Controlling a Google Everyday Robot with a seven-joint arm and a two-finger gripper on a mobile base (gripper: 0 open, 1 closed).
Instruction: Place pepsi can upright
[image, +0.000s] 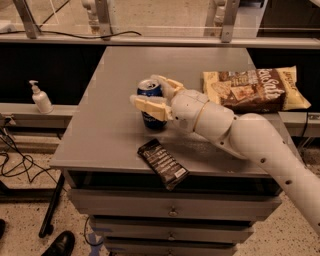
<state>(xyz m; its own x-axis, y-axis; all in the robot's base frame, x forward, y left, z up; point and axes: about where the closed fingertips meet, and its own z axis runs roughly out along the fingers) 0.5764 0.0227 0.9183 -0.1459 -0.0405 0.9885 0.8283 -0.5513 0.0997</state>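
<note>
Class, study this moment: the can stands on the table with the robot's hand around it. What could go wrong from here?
1. The hand sits around the upright pepsi can; pulling away sideways could drag or tip it.
2. The black wrapper lies just in front of the can, overhanging the table edge; a low sweep of the arm might knock it off.
3. The chip bag lies right behind the arm; a wide retreat could shove it.
</note>
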